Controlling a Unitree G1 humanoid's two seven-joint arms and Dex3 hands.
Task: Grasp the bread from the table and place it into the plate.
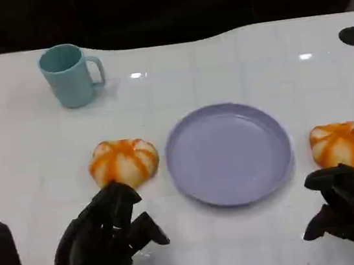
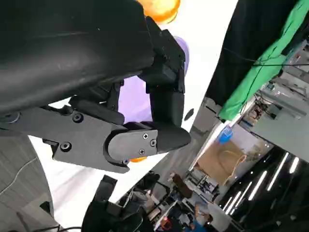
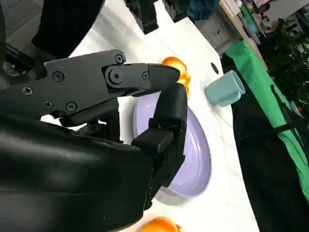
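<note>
Two round orange-striped breads lie on the white table: one bread [image 1: 124,161] left of the lilac plate [image 1: 229,154], the other bread [image 1: 347,144] right of it. The plate holds nothing. My left hand [image 1: 103,240] hovers just in front of the left bread, fingers nearly closed, holding nothing. My right hand [image 1: 350,211] sits in front of the right bread, fingers apart and empty. The left wrist view catches a bread [image 2: 159,8] and the plate [image 2: 135,99] past the left hand [image 2: 120,106]. In the right wrist view the plate [image 3: 198,154] and both breads [image 3: 176,67] [image 3: 157,225] appear beyond the right hand [image 3: 125,116].
A teal mug [image 1: 69,75] stands at the back left of the table [image 1: 221,68]. Dark round holes [image 1: 353,35] mark the table's far corners. The right wrist view also shows the mug [image 3: 224,89] and a green cloth [image 3: 270,116] beyond the table edge.
</note>
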